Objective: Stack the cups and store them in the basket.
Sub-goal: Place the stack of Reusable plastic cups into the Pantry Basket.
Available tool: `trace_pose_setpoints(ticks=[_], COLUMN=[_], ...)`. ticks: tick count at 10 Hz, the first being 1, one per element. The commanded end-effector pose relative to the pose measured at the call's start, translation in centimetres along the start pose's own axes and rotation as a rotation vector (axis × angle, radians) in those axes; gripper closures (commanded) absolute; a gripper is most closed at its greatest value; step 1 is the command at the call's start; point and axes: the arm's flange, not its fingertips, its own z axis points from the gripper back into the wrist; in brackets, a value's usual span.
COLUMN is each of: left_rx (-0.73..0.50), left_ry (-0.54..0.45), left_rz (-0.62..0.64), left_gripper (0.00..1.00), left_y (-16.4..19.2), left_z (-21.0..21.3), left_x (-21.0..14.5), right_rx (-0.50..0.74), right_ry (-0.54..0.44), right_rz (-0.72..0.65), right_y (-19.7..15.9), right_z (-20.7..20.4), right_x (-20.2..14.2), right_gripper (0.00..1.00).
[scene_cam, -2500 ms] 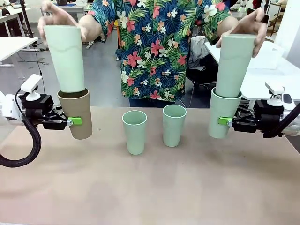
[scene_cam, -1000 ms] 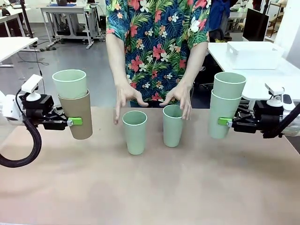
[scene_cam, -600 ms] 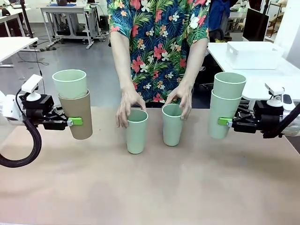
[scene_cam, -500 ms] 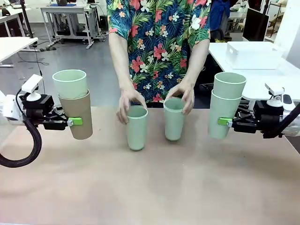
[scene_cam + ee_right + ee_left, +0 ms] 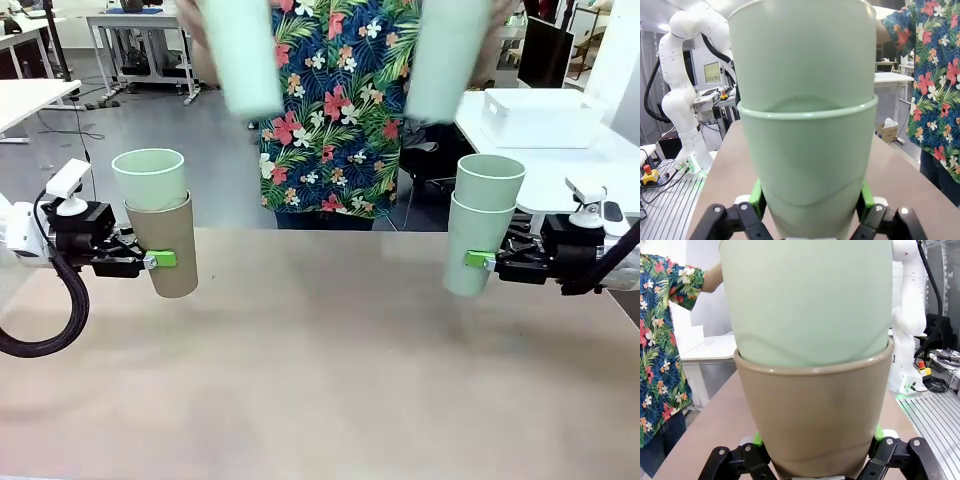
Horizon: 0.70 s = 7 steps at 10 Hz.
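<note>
My left gripper (image 5: 160,260) is shut on a tan-brown cup (image 5: 166,247) held above the table's left side, with a mint cup (image 5: 150,178) nested in it. In the left wrist view my left gripper (image 5: 815,460) has the brown cup (image 5: 815,410) between its fingers, under the mint one (image 5: 807,295). My right gripper (image 5: 480,258) is shut on a mint cup (image 5: 471,248) with a second mint cup (image 5: 488,182) nested inside; the right wrist view shows my right gripper (image 5: 810,210) on the outer cup (image 5: 810,160). The person holds two blurred mint cups (image 5: 243,55) (image 5: 447,60) high up. The basket (image 5: 540,117) sits on the far right table.
The brown table (image 5: 320,370) lies between the arms. A person in a floral shirt (image 5: 335,110) stands at the far edge. A white side table (image 5: 575,160) stands at the right, behind my right arm.
The person has gripped the two mint cups on the table and lifted them high, one in each hand. Both arms have stayed still with their stacks.
</note>
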Motion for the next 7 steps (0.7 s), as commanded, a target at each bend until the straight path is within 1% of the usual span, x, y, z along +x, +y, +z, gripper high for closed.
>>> trace_pose_setpoints(ticks=[1,7], left_rx=[-0.003,-0.003], left_ry=[-0.003,-0.003], left_rz=[0.0,0.0], left_gripper=[0.15,0.15], left_y=[-0.11,-0.11], left_z=[-0.03,-0.03], left_x=[0.51,0.51], right_rx=[-0.008,-0.008], right_ry=[-0.004,-0.004], right_rz=[0.005,0.005], right_y=[-0.05,-0.05], right_z=[-0.07,-0.07], right_x=[0.3,0.3], right_gripper=[0.14,0.14])
